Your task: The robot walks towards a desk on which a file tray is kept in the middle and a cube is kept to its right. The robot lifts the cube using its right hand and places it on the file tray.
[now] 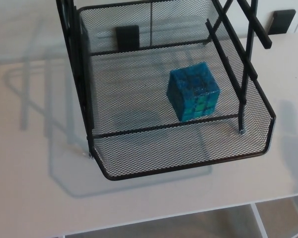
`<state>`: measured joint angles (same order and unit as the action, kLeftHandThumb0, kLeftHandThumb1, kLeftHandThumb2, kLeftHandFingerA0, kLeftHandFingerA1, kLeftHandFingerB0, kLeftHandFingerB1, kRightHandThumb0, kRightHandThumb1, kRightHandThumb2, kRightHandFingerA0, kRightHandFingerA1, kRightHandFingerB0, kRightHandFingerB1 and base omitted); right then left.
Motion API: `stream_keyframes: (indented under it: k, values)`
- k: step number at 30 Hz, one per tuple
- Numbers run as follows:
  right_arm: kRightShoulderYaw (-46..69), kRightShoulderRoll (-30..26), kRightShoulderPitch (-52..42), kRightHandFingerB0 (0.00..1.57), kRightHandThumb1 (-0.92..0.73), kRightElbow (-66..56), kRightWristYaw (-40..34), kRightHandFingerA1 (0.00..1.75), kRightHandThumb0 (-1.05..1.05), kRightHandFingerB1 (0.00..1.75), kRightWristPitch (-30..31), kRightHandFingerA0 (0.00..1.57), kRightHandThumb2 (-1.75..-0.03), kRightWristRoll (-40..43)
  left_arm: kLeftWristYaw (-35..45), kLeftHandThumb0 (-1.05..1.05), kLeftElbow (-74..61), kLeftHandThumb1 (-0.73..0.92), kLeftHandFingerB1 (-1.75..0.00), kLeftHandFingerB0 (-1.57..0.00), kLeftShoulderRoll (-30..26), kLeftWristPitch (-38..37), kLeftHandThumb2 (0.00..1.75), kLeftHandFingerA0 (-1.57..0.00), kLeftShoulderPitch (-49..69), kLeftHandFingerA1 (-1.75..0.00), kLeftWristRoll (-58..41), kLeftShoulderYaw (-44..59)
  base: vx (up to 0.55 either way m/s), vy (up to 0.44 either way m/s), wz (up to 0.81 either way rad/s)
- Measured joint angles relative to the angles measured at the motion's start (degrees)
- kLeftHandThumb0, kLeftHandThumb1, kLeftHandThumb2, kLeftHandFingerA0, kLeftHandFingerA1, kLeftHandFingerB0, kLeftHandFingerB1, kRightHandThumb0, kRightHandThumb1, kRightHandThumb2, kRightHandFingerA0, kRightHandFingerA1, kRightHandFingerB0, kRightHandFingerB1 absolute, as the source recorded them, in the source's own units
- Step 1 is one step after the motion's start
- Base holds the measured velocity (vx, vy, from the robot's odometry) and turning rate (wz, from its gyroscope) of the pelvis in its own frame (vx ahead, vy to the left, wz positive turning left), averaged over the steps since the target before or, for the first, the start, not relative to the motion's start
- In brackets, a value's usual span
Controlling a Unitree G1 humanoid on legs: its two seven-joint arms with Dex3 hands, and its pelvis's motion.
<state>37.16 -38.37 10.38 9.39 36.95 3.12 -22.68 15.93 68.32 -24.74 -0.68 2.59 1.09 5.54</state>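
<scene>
A blue and teal cube (193,91) rests on the mesh floor of the black wire file tray (184,166), toward the tray's right side. The tray stands on a white desk (30,163) and fills the upper middle of the head view. Its black upright frame bars (248,54) rise at the right and left. Neither of my hands shows in the picture, and nothing touches the cube.
The desk's front edge (154,218) runs along the bottom, with floor and a white desk leg (258,220) below it. Two dark blocks (282,20) sit at the desk's far side, one seen through the tray's mesh (127,37).
</scene>
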Motion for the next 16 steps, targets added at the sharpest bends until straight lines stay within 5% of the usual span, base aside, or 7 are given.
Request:
stream_keyframes:
  k: [4, 6, 7, 8, 11, 12, 16]
  values:
    - [-4.31, 1.0, -10.41, 0.3, -0.69, 5.18, -2.59, 0.49, -0.42, 0.37, 3.23, 0.3, -0.59, -3.16, 0.0, -0.92, -0.05, 0.9, -0.66, -0.25, 0.01, 0.0, 0.66, -0.32, -0.05, -0.9, 0.0, 0.0, 0.0, 0.0, 0.0]
    - [-7.24, 1.91, -15.55, 0.0, -0.82, 8.89, -3.89, 0.72, -0.9, 0.17, 5.19, 0.3, -1.05, -4.93, 0.0, -0.94, -0.07, 0.92, -0.68, -0.27, 0.01, 0.0, 0.71, -0.33, -0.14, -0.87, -0.02, 0.12, 0.0, 0.0, 0.0]
    - [-6.86, 3.32, -17.16, 0.12, -0.84, 10.17, -4.57, 1.05, -0.8, 0.69, 5.69, 0.78, -0.66, -4.99, -0.01, -0.95, -0.04, 0.72, -0.66, -0.22, 0.01, 0.0, 1.05, -0.31, -0.04, -0.77, -0.01, 0.14, 0.0, 0.0, 0.0]
    - [-6.03, 4.53, -18.18, 0.17, -0.83, 10.71, -5.19, 1.26, -0.8, 0.48, 5.95, 0.85, -0.66, -4.93, -0.02, -0.87, -0.02, 0.72, -0.66, -0.25, 0.01, 0.0, 1.22, -0.35, -0.06, -0.76, -0.01, 0.14, 0.0, 0.0, 0.0]
    - [-1.17, 8.49, -20.93, 0.44, -0.86, 11.34, -7.03, 0.73, -0.74, 0.52, 6.98, 0.82, -0.65, -3.96, -0.04, -0.9, -0.05, 0.92, -0.66, -0.24, 0.03, 0.0, 0.77, -0.29, -0.55, -0.8, 0.0, 0.13, 0.0, 0.0, 0.0]
    - [1.0, 10.15, -22.12, 0.0, -0.86, 11.83, -7.84, 0.59, -0.71, 0.3, 7.39, 0.77, -0.66, -3.46, -0.05, -0.88, -0.04, 0.92, -0.66, -0.23, 0.03, 0.0, 0.78, -0.28, -0.69, -0.8, 0.0, 0.14, 0.0, 0.0, 0.0]
    - [6.47, 15.73, -25.43, 0.0, -0.81, 12.54, -10.61, 0.6, -0.66, 0.14, 8.54, 0.58, -0.65, -2.06, -0.16, -0.87, 0.01, 0.92, -0.66, -0.26, 0.03, 0.0, 0.81, -0.35, -0.73, -0.82, 0.03, 0.12, 0.0, 0.0, 0.0]
